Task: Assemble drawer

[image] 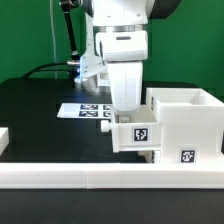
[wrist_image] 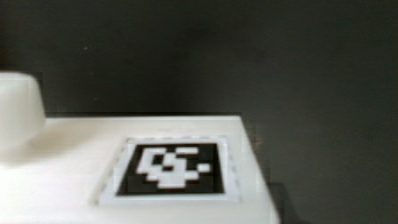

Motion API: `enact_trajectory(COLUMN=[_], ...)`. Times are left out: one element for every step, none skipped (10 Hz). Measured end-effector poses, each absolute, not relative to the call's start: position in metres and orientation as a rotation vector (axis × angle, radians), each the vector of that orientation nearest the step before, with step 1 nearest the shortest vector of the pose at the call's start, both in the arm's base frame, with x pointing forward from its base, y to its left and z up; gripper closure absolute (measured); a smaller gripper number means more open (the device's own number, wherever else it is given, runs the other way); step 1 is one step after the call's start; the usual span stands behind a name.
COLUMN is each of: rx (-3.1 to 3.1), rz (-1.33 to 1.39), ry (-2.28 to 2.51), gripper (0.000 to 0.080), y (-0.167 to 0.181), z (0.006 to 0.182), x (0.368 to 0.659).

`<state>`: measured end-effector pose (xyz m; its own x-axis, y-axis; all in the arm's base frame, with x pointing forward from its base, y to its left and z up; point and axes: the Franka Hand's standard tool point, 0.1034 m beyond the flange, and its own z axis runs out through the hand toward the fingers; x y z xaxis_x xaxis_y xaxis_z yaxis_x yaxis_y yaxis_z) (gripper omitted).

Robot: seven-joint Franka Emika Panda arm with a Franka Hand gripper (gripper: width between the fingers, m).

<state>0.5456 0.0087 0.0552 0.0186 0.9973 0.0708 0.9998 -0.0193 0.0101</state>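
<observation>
While the arm [image: 122,45] hangs low over the black table [image: 40,110], its gripper [image: 128,108] sits down at a small tagged tray [image: 137,134] touching the case [image: 185,125], by the rail [image: 110,177]; fingers hidden, so I cannot tell whether they're apart.

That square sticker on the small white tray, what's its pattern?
A black-and-white blocky square tag with a white border, clearest in the wrist view.

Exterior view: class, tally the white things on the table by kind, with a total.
Drawer case: 1
Small tray: 1
Long low rail: 1
Marker board: 1
Cut-off white piece, left edge: 1
Total: 5
</observation>
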Motion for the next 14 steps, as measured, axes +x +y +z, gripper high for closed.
enact_trajectory(rx=[-2.212, -2.212, -2.212, -2.216, -2.216, -2.217, -2.219, -2.221, -2.228, -2.241, -2.253, -2.264, -2.270, -2.243], rz=[-0.089, -0.089, -0.089, -0.092, -0.095, -0.097, -0.100, -0.093, -0.076, -0.056, -0.055, -0.061, -0.074, -0.085], ry=[-2.169, -2.168, -2.168, -2.167, -2.170, -2.170, -2.174, -2.178, -2.179, -2.172, -2.174, -2.178, -2.186, -2.208], gripper=[0.0755, 0.0688, 0.0520, 0.0520, 0.0319, 0.0203, 0.0166, 0.0166, 0.0153, 0.0153, 0.0150, 0.0150, 0.0150, 0.0150], y=[0.008, 0.008, 0.008, 0.008, 0.008, 0.010, 0.010, 0.008, 0.003, -0.006, -0.014, -0.023, -0.035, -0.046], z=[0.055, 0.055, 0.055, 0.056, 0.058, 0.060, 0.063, 0.070, 0.083, 0.099, 0.112, 0.123, 0.129, 0.125], x=[0.546, 0.546, 0.546, 0.546, 0.547, 0.548, 0.549, 0.550, 0.552, 0.557, 0.565, 0.573, 0.578, 0.579])
